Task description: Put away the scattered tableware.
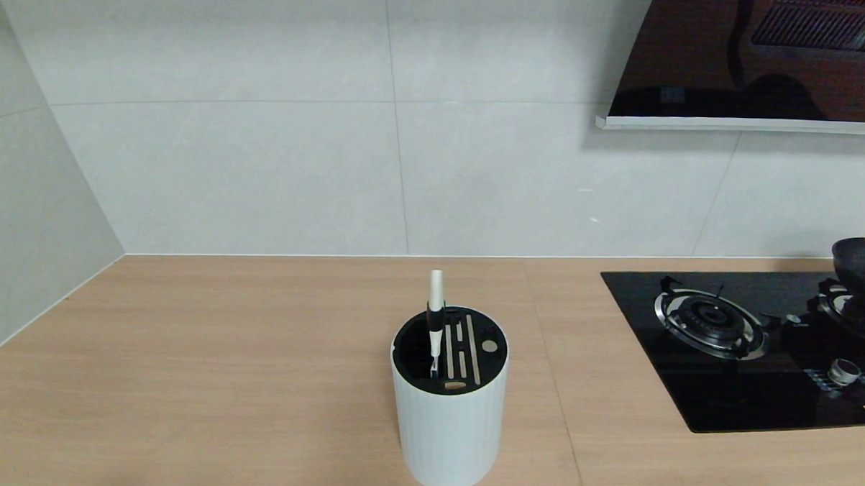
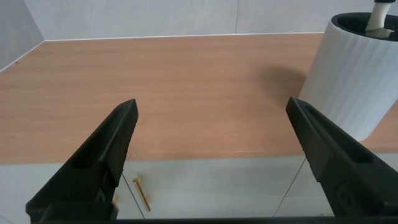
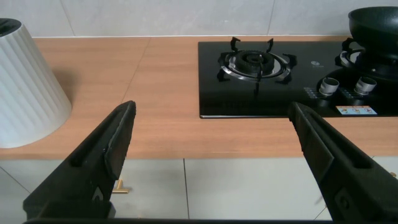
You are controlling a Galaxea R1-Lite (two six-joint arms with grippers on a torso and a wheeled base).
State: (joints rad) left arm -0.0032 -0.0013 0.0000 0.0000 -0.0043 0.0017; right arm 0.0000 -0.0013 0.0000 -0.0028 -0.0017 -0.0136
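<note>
A white ribbed cylindrical holder (image 1: 450, 409) with a black slotted top stands near the front edge of the wooden counter (image 1: 220, 351). One utensil with a white and black handle (image 1: 435, 311) stands upright in a slot of it. The left wrist view has the holder (image 2: 351, 74) beyond and to one side of my left gripper (image 2: 211, 118), which is open and empty off the counter's front edge. My right gripper (image 3: 211, 121) is open and empty too, held off the counter's front edge between the holder (image 3: 28, 84) and the hob (image 3: 280, 71).
A black glass gas hob (image 1: 752, 348) fills the counter's right side, with a dark wok (image 1: 863, 265) on its far burner and knobs (image 1: 845, 371) at its front. An extractor hood (image 1: 755, 64) hangs above. Tiled walls close the back and left. Cabinet fronts (image 2: 205, 190) lie below the edge.
</note>
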